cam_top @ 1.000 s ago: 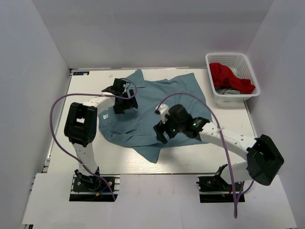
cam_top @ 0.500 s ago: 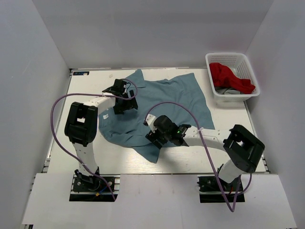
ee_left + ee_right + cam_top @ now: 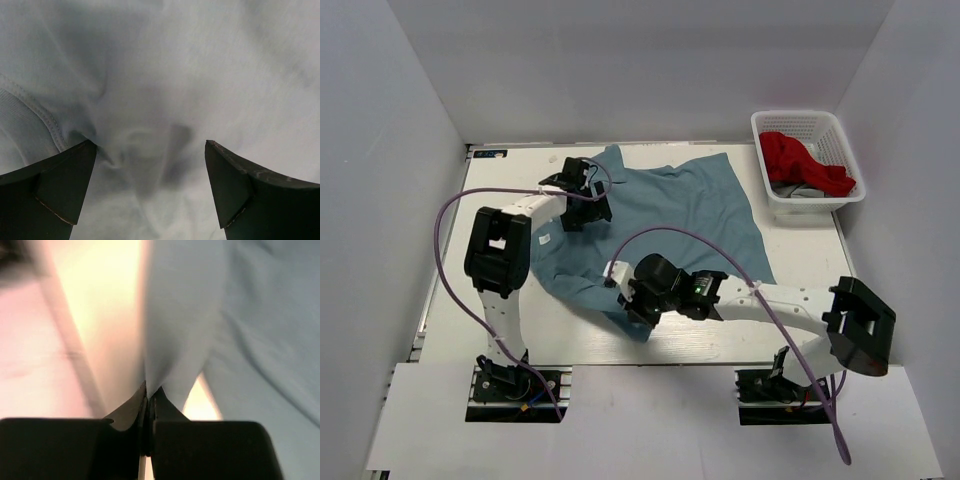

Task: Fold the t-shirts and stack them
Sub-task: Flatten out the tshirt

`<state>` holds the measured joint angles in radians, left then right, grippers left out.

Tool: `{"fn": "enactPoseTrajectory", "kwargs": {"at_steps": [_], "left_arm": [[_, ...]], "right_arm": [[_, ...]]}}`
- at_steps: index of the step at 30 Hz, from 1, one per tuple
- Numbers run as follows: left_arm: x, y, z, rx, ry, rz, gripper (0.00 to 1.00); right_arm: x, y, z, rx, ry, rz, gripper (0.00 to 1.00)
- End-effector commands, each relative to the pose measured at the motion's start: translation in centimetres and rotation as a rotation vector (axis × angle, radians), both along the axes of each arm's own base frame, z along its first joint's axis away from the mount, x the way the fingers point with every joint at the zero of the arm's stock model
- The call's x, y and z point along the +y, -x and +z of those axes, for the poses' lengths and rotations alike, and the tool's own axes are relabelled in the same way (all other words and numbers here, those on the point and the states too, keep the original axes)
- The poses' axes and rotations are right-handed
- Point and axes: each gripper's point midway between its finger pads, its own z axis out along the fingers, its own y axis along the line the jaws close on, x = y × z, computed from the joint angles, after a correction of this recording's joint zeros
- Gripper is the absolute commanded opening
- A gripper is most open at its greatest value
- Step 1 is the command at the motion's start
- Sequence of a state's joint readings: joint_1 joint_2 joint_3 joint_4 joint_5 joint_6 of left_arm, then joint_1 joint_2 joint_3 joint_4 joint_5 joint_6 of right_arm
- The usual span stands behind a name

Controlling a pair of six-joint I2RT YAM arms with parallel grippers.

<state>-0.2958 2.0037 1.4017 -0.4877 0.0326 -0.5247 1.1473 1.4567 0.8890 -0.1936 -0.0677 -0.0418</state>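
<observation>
We see one plain dusty grey-blue soft cotton t-shirt (image 3: 690, 210) lying rumpled and mostly flat on the pale cream tabletop (image 3: 500, 190), its knit matte and folded into shallow creases. It spreads across the middle. Its long axis runs slantwise from the far right down to the near left, where a pointed corner reaches towards the near edge. A ribbed collar (image 3: 30, 110) with a stitched seam shows at the left of the left wrist view.

The left pincer (image 3: 582, 195) sits over the far left part of the t-shirt (image 3: 200, 60). In its own camera its black wedge-shaped jaws stand well apart (image 3: 150, 145) with a soft ridge of cloth between them. We cannot tell whether the tips press the cloth. The right pincer (image 3: 625, 290) is at the near pointed corner, with its jaws together (image 3: 149, 390) and clamped on a thin raised fold of the t-shirt (image 3: 260, 315), the bare tabletop (image 3: 100, 315) beside it.

At the far right corner, close beside the t-shirt, stands a white plastic lattice basket (image 3: 790, 113) that holds a crumpled red cloth (image 3: 800, 160) over a grey cloth (image 3: 798, 192). A purple cable (image 3: 700, 235) arches over the t-shirt's near part and hides a strip of it.
</observation>
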Motion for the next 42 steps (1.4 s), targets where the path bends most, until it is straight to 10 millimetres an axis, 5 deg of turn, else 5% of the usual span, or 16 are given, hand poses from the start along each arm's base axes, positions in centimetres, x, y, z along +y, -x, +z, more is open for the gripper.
{"fn": "enactPoseTrajectory", "kwargs": {"at_steps": [1, 5, 10, 13, 14, 16, 17, 19, 24, 28, 29, 30, 32, 36, 38, 42], "left_arm": [[0.5, -0.8, -1.3, 0.028, -0.023, 0.022, 1.00], [0.1, -2.1, -1.6, 0.019, -0.020, 0.022, 1.00], [-0.2, -3.0, -1.2, 0.013, -0.023, 0.014, 1.00], [0.0, -2.8, -1.1, 0.020, -0.036, -0.005, 1.00], [0.0, -2.8, -1.1, 0.020, -0.036, -0.005, 1.00], [0.1, -2.7, -0.3, 0.002, -0.041, -0.022, 1.00], [0.2, -2.3, -0.1, 0.004, -0.041, -0.022, 1.00], [0.2, -2.4, 1.7, -0.043, -0.041, -0.042, 1.00], [0.9, -2.7, 7.6, -0.142, -0.056, -0.037, 1.00], [2.4, -0.8, 10.6, -0.185, -0.074, 0.022, 1.00], [2.8, -0.1, 10.7, -0.184, -0.077, 0.044, 1.00], [3.5, 1.9, 9.0, -0.137, -0.093, 0.060, 1.00], [4.3, 3.5, 9.7, -0.165, -0.083, 0.105, 1.00], [5.7, 7.8, 5.7, -0.099, -0.062, 0.180, 1.00], [5.5, 8.2, 4.7, -0.090, -0.041, 0.197, 1.00], [4.6, 9.3, 1.1, -0.006, -0.001, 0.196, 1.00]], "right_arm": [[2.6, 5.8, 3.7, 0.168, -0.104, 0.176, 0.00], [4.7, 11.5, 4.0, 0.296, -0.103, 0.383, 0.00], [7.7, 13.6, 4.5, 0.302, -0.142, 0.525, 0.01], [9.1, 14.5, 4.4, 0.294, -0.134, 0.592, 0.28], [9.3, 14.7, 3.8, 0.300, -0.116, 0.598, 0.47], [9.2, 14.8, 3.4, 0.302, -0.106, 0.608, 0.69], [8.8, 14.9, 3.1, 0.304, -0.101, 0.606, 0.90], [8.9, 13.6, 3.5, 0.263, -0.122, 0.527, 0.90], [6.7, 3.3, 3.6, 0.068, -0.097, -0.017, 0.90], [1.8, -4.5, 4.7, 0.041, -0.124, -0.393, 0.90], [0.7, -5.1, 4.0, 0.049, -0.115, -0.431, 0.90], [0.0, -6.1, 4.0, 0.040, -0.118, -0.466, 0.90], [-3.5, -9.5, 3.9, 0.008, -0.115, -0.629, 0.90], [-8.8, -13.3, 2.9, 0.044, -0.104, -0.844, 0.90], [-11.6, -14.9, 1.8, 0.096, -0.099, -0.952, 0.90], [-13.7, -16.4, -0.9, 0.229, -0.085, -1.049, 0.90]]}}
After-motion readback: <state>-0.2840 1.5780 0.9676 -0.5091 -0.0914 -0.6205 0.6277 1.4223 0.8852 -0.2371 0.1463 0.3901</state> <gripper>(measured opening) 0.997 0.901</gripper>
